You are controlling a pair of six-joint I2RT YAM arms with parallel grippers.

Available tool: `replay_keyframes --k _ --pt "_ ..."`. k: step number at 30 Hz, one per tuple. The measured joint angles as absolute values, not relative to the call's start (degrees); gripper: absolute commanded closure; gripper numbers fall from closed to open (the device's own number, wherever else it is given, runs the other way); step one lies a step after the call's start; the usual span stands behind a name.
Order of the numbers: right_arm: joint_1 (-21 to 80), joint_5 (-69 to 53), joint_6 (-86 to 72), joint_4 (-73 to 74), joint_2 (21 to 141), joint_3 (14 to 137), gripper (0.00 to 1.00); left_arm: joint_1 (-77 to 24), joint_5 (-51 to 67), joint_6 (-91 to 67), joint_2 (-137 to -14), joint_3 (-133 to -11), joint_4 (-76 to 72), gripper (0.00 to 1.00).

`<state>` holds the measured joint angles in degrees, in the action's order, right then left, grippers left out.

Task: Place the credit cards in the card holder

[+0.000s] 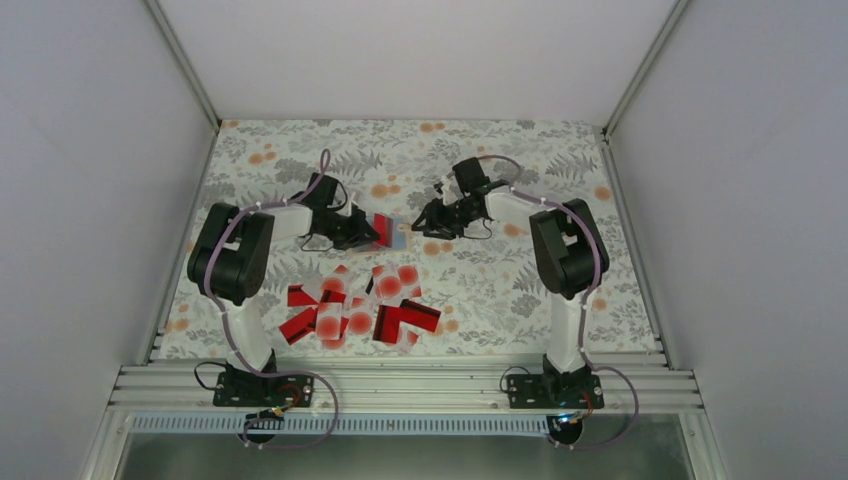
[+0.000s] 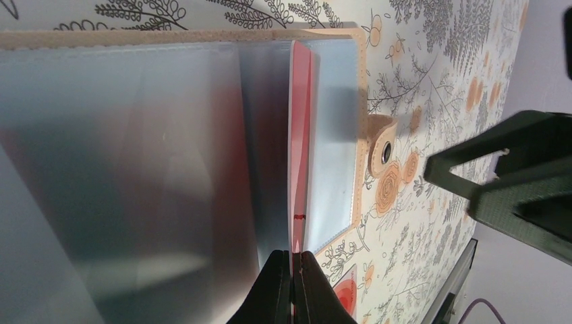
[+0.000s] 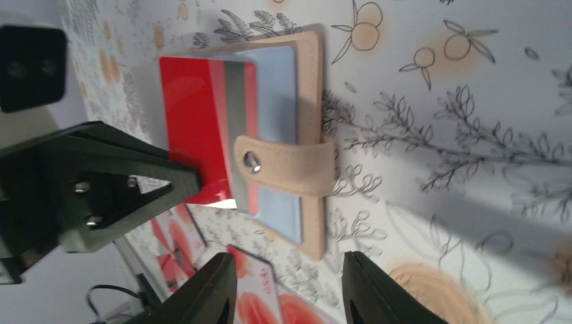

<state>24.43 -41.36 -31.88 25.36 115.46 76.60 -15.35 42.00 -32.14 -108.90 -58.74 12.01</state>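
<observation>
The left arm reaches forward and inward, its gripper (image 1: 352,228) pinching a red card (image 2: 300,135) that stands edge-on in the spread holder (image 2: 337,135) just ahead of its fingertips. The right arm bends inward opposite, its gripper (image 3: 289,262) wide and empty, the holder just ahead. The right wrist view shows the card's grey stripe. The top view shows the loose cards (image 1: 360,312), which lie behind both grippers, toward the bases.
</observation>
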Motion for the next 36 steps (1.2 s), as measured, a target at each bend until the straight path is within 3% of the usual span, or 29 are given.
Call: replay_keyframes --k 6,25,36 --pt "24.88 -40.66 -32.69 22.55 119.57 77.06 0.69 -15.57 41.76 -32.18 -108.9 -58.76 12.08 0.98" --pt "25.93 -42.63 -35.55 16.84 121.56 75.57 0.75 -17.3 41.54 -34.11 -108.9 -58.78 12.08 0.97" --pt "26.52 -43.31 -35.94 15.7 121.58 74.85 0.76 -19.07 39.44 -35.59 -109.25 -59.59 15.57 0.84"
